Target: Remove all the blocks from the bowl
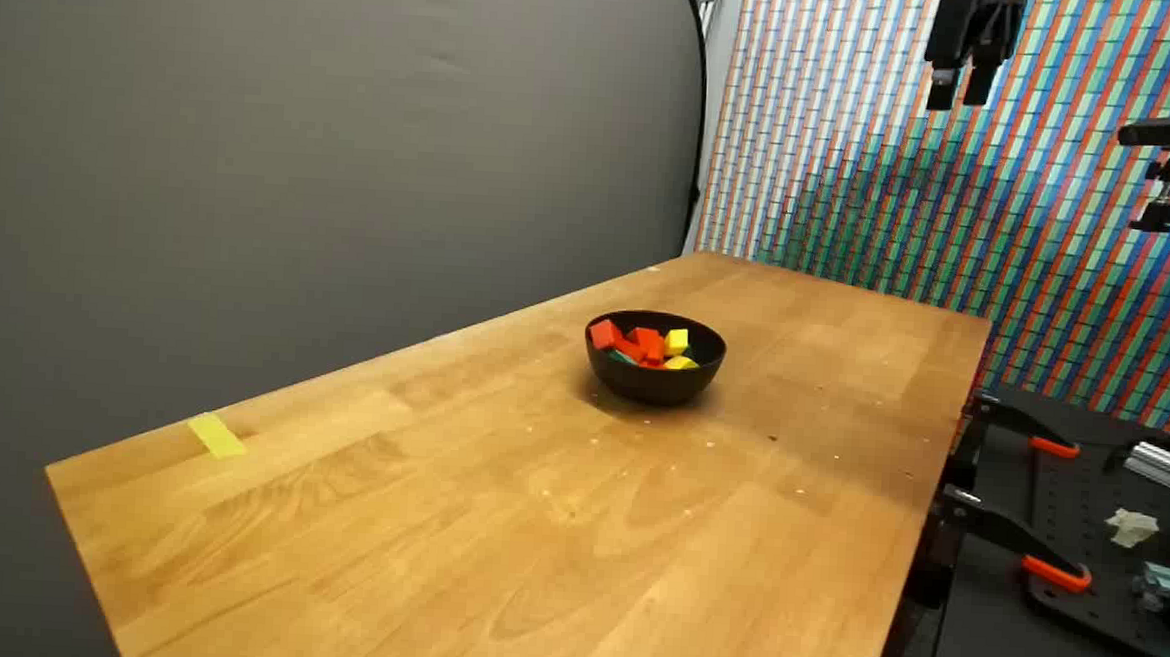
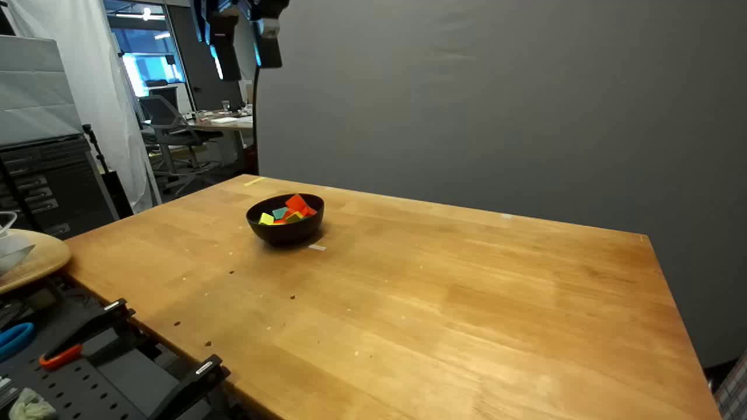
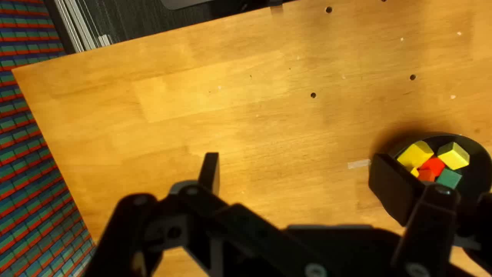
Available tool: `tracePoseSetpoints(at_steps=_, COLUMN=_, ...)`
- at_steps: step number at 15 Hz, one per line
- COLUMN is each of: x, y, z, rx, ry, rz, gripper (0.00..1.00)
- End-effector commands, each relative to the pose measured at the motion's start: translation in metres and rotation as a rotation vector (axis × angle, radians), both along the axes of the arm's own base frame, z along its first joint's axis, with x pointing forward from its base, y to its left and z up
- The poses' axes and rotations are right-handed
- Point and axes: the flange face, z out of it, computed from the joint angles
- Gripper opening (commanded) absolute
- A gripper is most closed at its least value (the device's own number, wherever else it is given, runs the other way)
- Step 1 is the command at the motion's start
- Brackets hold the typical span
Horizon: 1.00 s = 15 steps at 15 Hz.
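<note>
Table [image 1: 493, 564]: Wooden, backed by a plain grey screen [image 1: 353, 176]; a yellow tape strip [image 1: 217, 436] is noted near one edge.
Bowl [image 1: 650, 384]: Black, found upright on the table.
Blocks [image 3: 432, 165]: Red-to-orange, yellow and green cubes are contained in the bowl, heaped and tilted against one another; an exact count cannot be established, some being overlapped.
Gripper [image 2: 250, 66]: Seen high above the table in both exterior views, well apart from the bowl; its fingers [image 3: 396, 188] are spread wide, with nothing held between them.
Block handling: Each is judged light, stiff and not easily damaged; little slip is expected on flat faces, though a tilted cube could be twisted when squeezed.
Point of hold: Two opposite side faces are advised; the yellow block [image 3: 453, 156] by the wall is judged fairly exposed, though finger room may be limited there.
Bowl handling: Judged light and smooth; it could be pushed along if the rim is struck.
Progress: Removal is judged to be at its start.
</note>
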Motion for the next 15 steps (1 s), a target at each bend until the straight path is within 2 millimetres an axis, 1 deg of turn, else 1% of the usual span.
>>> tracePoseSetpoints(at_steps=1, x=0.001, y=0.0, z=0.002, rx=-0.001, ry=-0.004, rz=0.0, gripper=1.0)
tracePoseSetpoints(at_steps=4, x=0.002, y=-0.001, z=0.008, rx=-0.003, ry=-0.017, rz=-0.001, gripper=1.0)
tracePoseSetpoints(at_steps=8, x=0.002, y=-0.001, z=0.009, rx=-0.003, ry=-0.018, rz=-0.001, gripper=1.0)
tracePoseSetpoints(at_steps=9, x=0.006, y=0.0, z=0.007, rx=0.006, ry=-0.042, rz=-0.021, gripper=1.0)
tracePoseSetpoints(at_steps=12, x=0.034, y=0.019, z=-0.01, rx=0.053, ry=-0.154, rz=-0.072, gripper=1.0)
tracePoseSetpoints(at_steps=14, x=0.06, y=0.039, z=-0.027, rx=0.078, ry=-0.242, rz=-0.059, gripper=1.0)
tracePoseSetpoints(at_steps=15, x=0.074, y=0.054, z=-0.038, rx=0.093, ry=-0.279, rz=-0.038, gripper=1.0)
